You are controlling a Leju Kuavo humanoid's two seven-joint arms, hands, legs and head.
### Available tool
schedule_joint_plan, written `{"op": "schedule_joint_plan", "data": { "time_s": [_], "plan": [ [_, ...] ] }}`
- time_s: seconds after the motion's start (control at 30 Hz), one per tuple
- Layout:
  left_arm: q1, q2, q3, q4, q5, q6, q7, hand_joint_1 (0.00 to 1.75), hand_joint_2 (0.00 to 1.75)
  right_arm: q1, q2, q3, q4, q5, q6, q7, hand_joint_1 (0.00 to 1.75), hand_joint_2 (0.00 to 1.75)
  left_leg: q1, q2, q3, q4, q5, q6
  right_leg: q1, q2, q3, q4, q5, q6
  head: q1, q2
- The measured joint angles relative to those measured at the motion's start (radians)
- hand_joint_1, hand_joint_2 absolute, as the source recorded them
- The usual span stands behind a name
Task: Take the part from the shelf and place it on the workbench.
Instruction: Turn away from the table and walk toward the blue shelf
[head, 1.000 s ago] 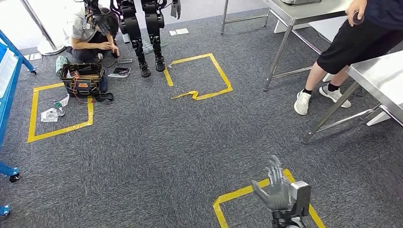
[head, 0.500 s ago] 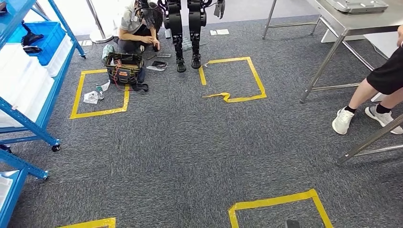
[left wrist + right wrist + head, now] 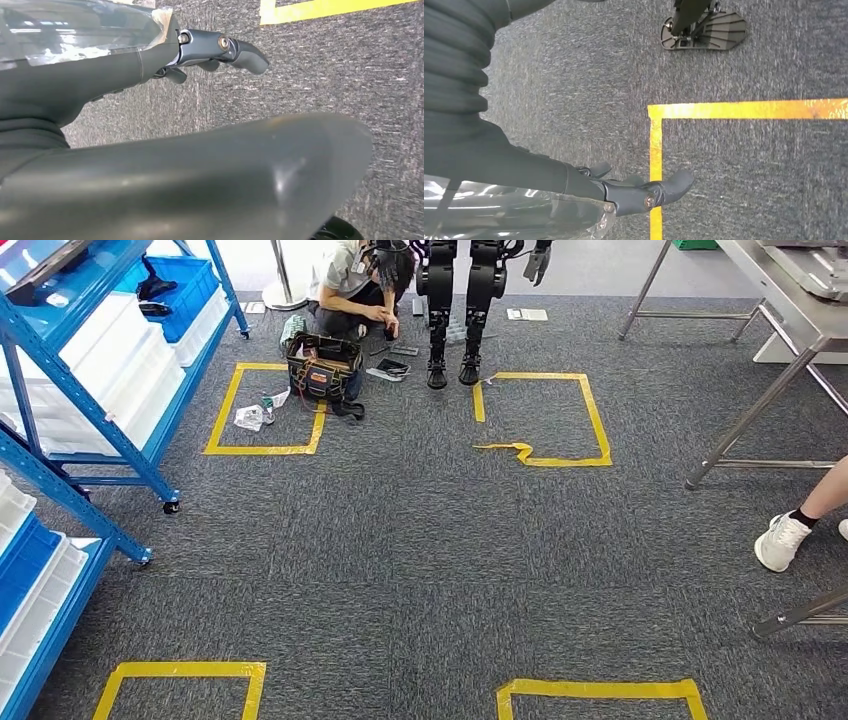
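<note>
A: Bins? Part?
B: Blue bin point(image 3: 176, 290) on the steel-blue shelf point(image 3: 75, 390) holds a dark part point(image 3: 156, 286), well ahead of both hands.
A: Hands?
B: Left hand point(image 3: 220, 50), right hand point(image 3: 644, 192): fingers apart, holding nothing, over grey carpet.

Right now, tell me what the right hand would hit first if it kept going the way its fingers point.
Most likely the grey carpet. The right hand holds nothing, and beyond its fingers the right wrist view shows carpet and a yellow tape line. The hand's height above the floor is unclear.
</note>
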Motion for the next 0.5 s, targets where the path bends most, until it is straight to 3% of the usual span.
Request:
{"op": "schedule_joint_plan", "data": {
  "time_s": [0.03, 0.1, 0.17, 0.23, 0.27, 0.3, 0.33, 0.4, 0.47, 0.5],
  "plan": [
    [0.000, 0.000, -0.001, 0.000, 0.000, 0.000, 0.000, 0.00, 0.00, -0.001, 0.000, 0.003, 0.001, 0.000, 0.000, 0.000, 0.00, 1.75, 0.001, -0.012, 0.000, -0.003, 0.003, 0.007, -0.001, -0.004, 0.000, 0.001, -0.003, 0.005, 0.000, 0.000],
    [-0.001, 0.001, -0.002, 0.000, 0.000, 0.000, 0.000, 0.00, 0.00, -0.002, 0.002, 0.007, 0.003, 0.000, -0.001, 0.000, 0.00, 1.75, 0.006, -0.035, -0.001, -0.011, 0.012, 0.022, -0.004, 0.038, -0.016, 0.040, -0.029, 0.009, 0.002, 0.000],
    [-0.003, 0.002, -0.003, 0.000, 0.000, 0.000, 0.000, 0.00, 0.00, -0.001, 0.003, 0.008, 0.006, 0.001, -0.001, 0.000, 0.00, 1.75, 0.009, -0.060, -0.006, -0.014, 0.020, 0.033, -0.009, 0.103, -0.068, 0.156, -0.086, 0.004, 0.007, 0.000],
    [-0.003, 0.002, -0.005, 0.000, 0.000, 0.000, 0.000, 0.00, 0.00, 0.002, 0.002, 0.009, 0.011, 0.001, -0.001, 0.001, 0.00, 1.75, 0.009, -0.091, -0.013, -0.013, 0.025, 0.035, -0.012, 0.125, -0.125, 0.279, -0.129, 0.004, 0.009, 0.000],
    [-0.002, 0.002, -0.006, 0.000, -0.001, 0.000, 0.000, 0.00, 0.00, 0.004, 0.002, 0.009, 0.013, 0.003, -0.001, 0.003, 0.00, 1.75, 0.009, -0.107, -0.014, -0.013, 0.027, 0.035, -0.013, 0.128, -0.135, 0.298, -0.130, 0.010, 0.009, 0.000],
    [-0.001, 0.002, -0.008, 0.000, -0.003, -0.001, 0.000, 0.00, 0.00, 0.005, 0.002, 0.010, 0.014, 0.009, 0.000, 0.007, 0.00, 1.75, 0.009, -0.122, -0.014, -0.013, 0.029, 0.033, -0.015, 0.130, -0.124, 0.274, -0.113, 0.019, 0.008, 0.000],
    [-0.001, 0.002, -0.009, 0.000, -0.005, -0.001, 0.000, 0.00, 0.00, 0.005, 0.001, 0.013, 0.015, 0.018, 0.002, 0.013, 0.00, 1.75, 0.010, -0.137, -0.014, -0.012, 0.030, 0.030, -0.018, 0.137, -0.095, 0.211, -0.083, 0.029, 0.009, 0.000],
    [-0.001, 0.003, -0.012, 0.000, -0.012, -0.003, 0.000, 0.00, 0.00, 0.004, 0.002, 0.025, 0.017, 0.042, 0.005, 0.029, 0.00, 1.75, 0.010, -0.164, -0.017, -0.011, 0.034, 0.021, -0.025, 0.184, -0.032, 0.066, -0.026, 0.042, 0.009, 0.000],
    [-0.002, 0.004, -0.015, 0.000, -0.017, -0.004, 0.003, 0.00, 0.00, 0.005, 0.004, 0.041, 0.021, 0.065, 0.008, 0.040, 0.00, 1.75, 0.008, -0.184, -0.024, -0.011, 0.040, 0.009, -0.025, 0.212, -0.008, 0.006, -0.003, 0.036, 0.009, 0.000],
    [-0.002, 0.004, -0.017, 0.000, -0.020, -0.004, 0.004, 0.00, 0.00, 0.004, 0.005, 0.048, 0.022, 0.071, 0.010, 0.043, 0.00, 1.75, 0.008, -0.192, -0.028, -0.012, 0.044, 0.003, -0.021, 0.202, -0.009, 0.007, 0.000, 0.030, 0.008, 0.000]
  ]
}}
